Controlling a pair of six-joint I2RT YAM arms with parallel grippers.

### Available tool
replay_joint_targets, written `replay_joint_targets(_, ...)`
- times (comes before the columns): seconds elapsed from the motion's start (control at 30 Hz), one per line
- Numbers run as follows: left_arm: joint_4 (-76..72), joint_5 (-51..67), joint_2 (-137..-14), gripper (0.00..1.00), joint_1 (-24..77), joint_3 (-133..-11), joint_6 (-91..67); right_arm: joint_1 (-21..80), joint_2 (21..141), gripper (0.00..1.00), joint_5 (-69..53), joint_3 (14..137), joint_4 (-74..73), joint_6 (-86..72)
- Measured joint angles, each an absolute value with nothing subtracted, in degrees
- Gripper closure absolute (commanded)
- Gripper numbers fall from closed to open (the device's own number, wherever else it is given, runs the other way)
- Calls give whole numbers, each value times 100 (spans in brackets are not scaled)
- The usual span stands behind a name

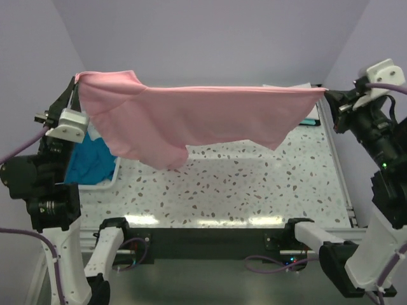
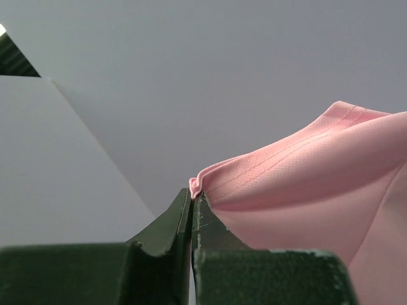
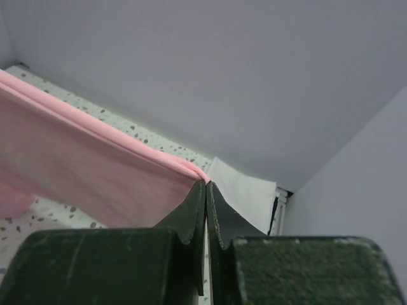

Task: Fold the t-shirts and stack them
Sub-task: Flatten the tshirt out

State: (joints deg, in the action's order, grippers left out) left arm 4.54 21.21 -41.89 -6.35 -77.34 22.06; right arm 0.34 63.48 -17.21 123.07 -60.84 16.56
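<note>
A light pink t-shirt (image 1: 191,117) hangs stretched in the air across the table's width, held at two corners. My left gripper (image 1: 76,81) is shut on its left corner, and the wrist view shows the hem (image 2: 299,165) pinched at the fingertips (image 2: 193,190). At the right, my right gripper (image 1: 329,94) is shut on the other corner, the pink edge (image 3: 95,165) running off to the left. A white t-shirt (image 3: 245,190) lies folded at the table's back right. Teal-blue t-shirts (image 1: 89,162) lie bunched in the basket at the left.
A white lattice basket (image 1: 107,181) sits at the table's left edge under the left arm. The speckled table (image 1: 254,190) lies beneath the hanging shirt. A dark flat object (image 1: 310,121) lies near the back right corner. Grey walls close in the back and sides.
</note>
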Motion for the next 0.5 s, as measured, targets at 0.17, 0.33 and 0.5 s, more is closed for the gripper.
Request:
replay_joint_targets(0.17, 279, 1868, -3889, 100, -635, -7835, 2213, 36, 6095, 100, -1573, 12960, -6018, 1586)
replay_joint_targets(0.33, 311, 1868, -4051, 100, -635, -8230, 2318, 36, 6086, 100, -1551, 13200, -5975, 1603)
replay_joint_targets(0.5, 386, 2126, -4569, 100, -635, -8379, 2425, 36, 6189, 100, -1551, 12540, -5625, 1640)
